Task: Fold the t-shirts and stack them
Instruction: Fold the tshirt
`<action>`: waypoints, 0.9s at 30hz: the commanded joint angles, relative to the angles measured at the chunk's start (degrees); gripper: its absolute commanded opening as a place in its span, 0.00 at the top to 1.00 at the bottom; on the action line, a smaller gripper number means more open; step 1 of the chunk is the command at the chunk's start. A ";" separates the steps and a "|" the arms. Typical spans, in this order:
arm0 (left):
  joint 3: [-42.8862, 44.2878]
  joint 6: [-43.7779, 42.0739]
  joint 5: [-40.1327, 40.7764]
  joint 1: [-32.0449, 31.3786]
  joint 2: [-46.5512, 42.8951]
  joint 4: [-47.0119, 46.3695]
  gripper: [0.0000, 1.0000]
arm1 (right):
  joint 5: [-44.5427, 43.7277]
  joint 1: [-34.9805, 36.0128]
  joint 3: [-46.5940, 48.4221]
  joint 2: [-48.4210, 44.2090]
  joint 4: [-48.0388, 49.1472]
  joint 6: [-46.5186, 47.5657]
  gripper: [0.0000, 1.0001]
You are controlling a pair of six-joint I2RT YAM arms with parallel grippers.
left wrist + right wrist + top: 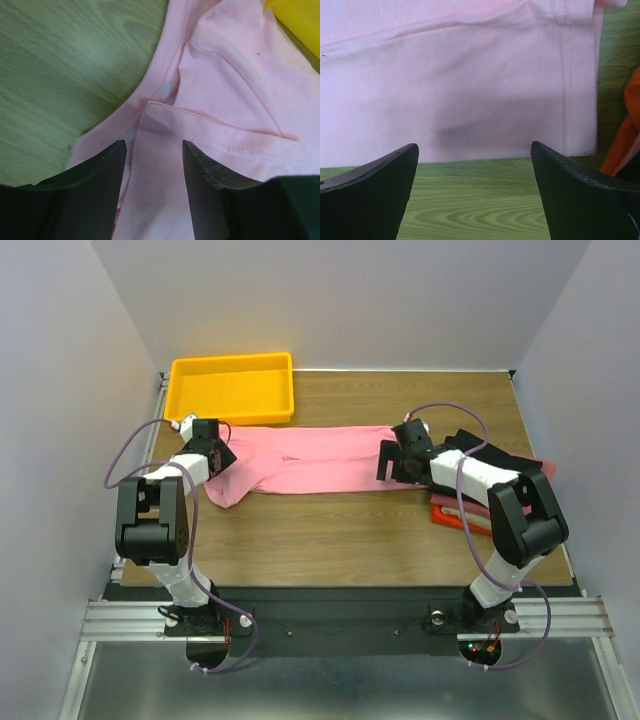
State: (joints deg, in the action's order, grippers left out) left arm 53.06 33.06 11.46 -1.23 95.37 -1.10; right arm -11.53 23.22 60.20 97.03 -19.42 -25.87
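Across the middle of the wooden table [330, 535], the large pink shirt [310, 460] lies pulled into a long, flattened band running left to right, its soft knit creased with shallow folds. At its left end the left gripper [212, 448] sits low over the cloth. The left wrist view shows its dark fingers [107, 170] partway apart, a folded, stitched edge of the pink shirt [225, 100] lying in the gap between them, with no pinch visible.

At the right end, the right gripper [392, 462] hangs with its jaws spread wide. In its own view the gripper [475, 147] is just above the bare wood grain, at the straight near edge of the pink shirt [460, 75], close to a double-stitched hem.

To the right, under the right arm, rests a flat stack of folded shirts: a black one [522, 462] on top, an orange-red one [450, 518] at the bottom. A rectangular yellow plastic tray [230, 361] sits at the far left.
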 commanded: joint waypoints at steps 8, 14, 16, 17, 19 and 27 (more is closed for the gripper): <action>6.88 -0.54 -0.74 0.53 5.78 -0.83 0.50 | -2.44 0.07 0.09 -2.55 2.46 1.17 0.00; 7.85 -0.19 -0.39 0.62 6.76 0.58 0.66 | -3.32 0.16 0.09 -2.73 2.46 0.99 0.00; 7.85 0.07 -0.13 0.62 6.06 0.66 0.81 | -3.41 0.07 0.09 -2.64 2.46 1.08 0.00; 7.85 -0.01 -0.04 0.71 5.71 0.75 0.88 | -3.32 0.07 0.09 -2.55 2.46 1.00 0.00; 7.94 -0.01 0.05 0.62 5.00 1.02 1.00 | -3.41 0.07 0.18 -2.38 2.46 0.91 0.00; 7.15 -1.06 -1.00 0.62 3.07 0.23 1.00 | -4.20 0.07 -0.09 -2.64 2.46 0.82 0.00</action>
State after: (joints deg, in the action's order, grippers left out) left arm 59.02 33.21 10.44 -0.93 102.83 -0.99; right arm -13.91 23.22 60.16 96.29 -18.81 -25.28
